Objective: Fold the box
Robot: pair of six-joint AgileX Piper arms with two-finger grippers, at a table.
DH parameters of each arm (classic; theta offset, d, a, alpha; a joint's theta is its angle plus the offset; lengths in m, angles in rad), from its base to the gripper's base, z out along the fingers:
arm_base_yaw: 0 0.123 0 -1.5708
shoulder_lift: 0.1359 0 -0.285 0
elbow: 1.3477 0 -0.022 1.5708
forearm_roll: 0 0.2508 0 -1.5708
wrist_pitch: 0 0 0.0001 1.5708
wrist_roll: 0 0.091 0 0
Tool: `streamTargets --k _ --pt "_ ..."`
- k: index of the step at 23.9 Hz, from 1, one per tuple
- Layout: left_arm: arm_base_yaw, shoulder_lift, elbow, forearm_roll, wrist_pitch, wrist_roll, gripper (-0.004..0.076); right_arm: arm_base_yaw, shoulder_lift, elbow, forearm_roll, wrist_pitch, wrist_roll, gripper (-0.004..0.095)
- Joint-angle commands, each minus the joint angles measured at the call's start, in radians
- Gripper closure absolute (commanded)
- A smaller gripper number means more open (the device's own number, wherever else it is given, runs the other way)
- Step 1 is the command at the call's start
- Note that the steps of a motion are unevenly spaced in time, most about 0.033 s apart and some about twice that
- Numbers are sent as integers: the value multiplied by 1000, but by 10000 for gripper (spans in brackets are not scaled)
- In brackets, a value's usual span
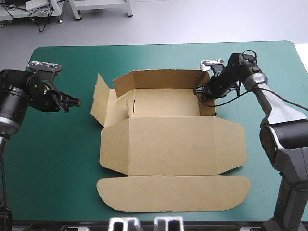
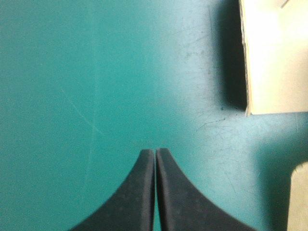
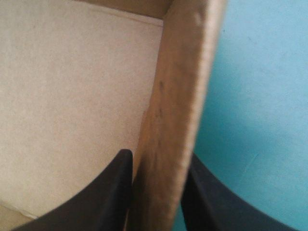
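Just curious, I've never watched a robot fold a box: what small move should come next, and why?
Probably the right gripper should open wider and let go of the right wall of the box. The left flap leans outward, and the left gripper is shut, clear of the board, while the right gripper straddles the right wall, which stands upright.

Black finned tool [image 2: 155, 151], silver-grey arm links [image 1: 284, 134]
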Motion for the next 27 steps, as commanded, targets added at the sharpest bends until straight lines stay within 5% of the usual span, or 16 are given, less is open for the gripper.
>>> streamTargets --k 1,6,10,19,27 --pt "5 -19 -27 -5 -24 -1 726 -1 -49 -56 -38 24 -26 476" --pt "5 27 -27 -1 -17 1 726 -1 -54 -279 -83 174 45 470" --pt "89 60 -27 -34 -25 14 726 -1 -142 -361 -100 174 169 489" --pt "446 68 -27 -512 -17 198 729 -1 -424 -87 -49 173 222 495" --pt "460 68 -27 -551 1 242 729 -1 -329 31 -52 65 211 495"
